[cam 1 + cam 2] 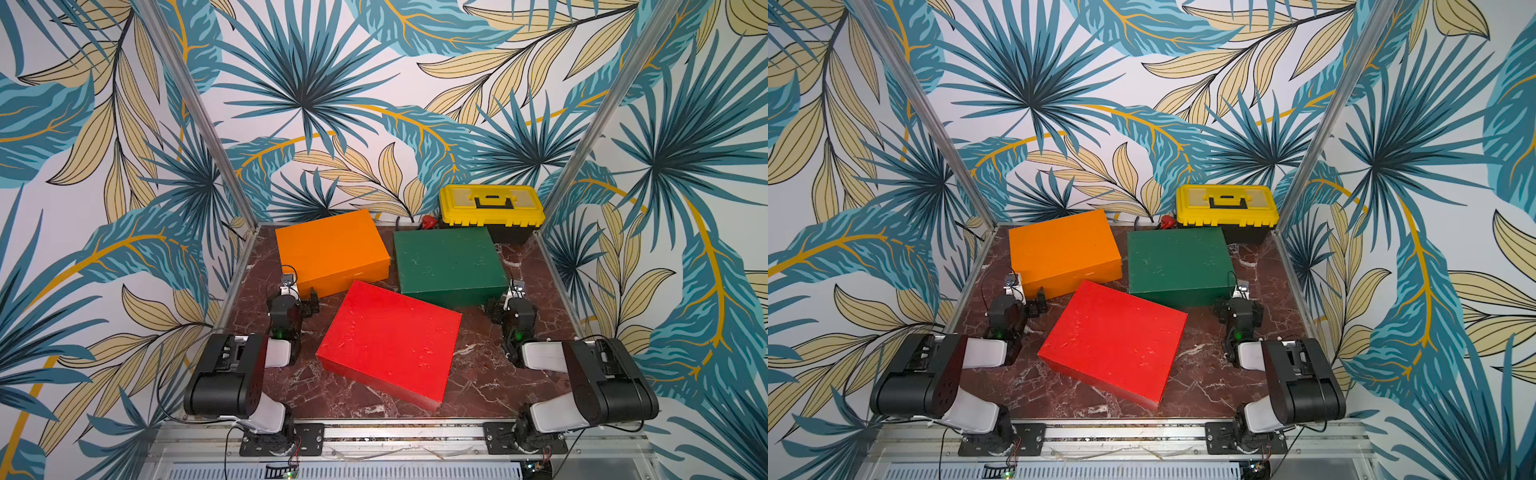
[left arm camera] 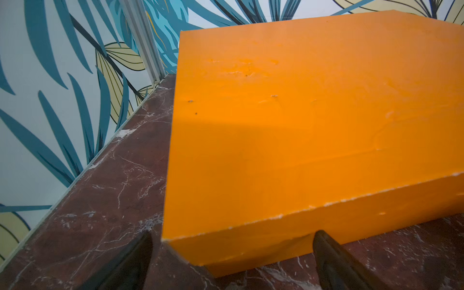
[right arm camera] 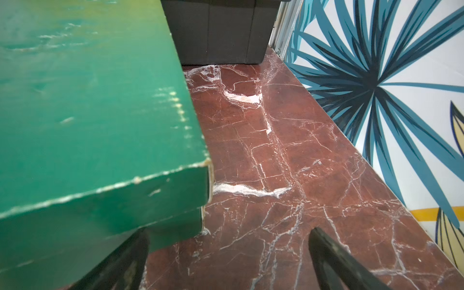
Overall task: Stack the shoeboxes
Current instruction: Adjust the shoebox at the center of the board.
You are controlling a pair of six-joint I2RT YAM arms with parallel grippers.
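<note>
- Nothing is stacked yet: the orange shoebox [image 1: 330, 245] lies far left on the counter [image 1: 478, 382], the green shoebox [image 1: 446, 257] far right, and the red shoebox [image 1: 390, 340] askew in the near middle.
- The left hand [image 2: 233, 236], wide and empty, sits at the orange one's near left corner; the right hand [image 3: 229, 232], likewise, is by the green one's near right corner.
- A box likely outspans one hand: press opposite sides with both and lift level.

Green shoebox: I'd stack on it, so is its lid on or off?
On: the green shoebox lid overlaps its base at the corner in the right wrist view.
</note>
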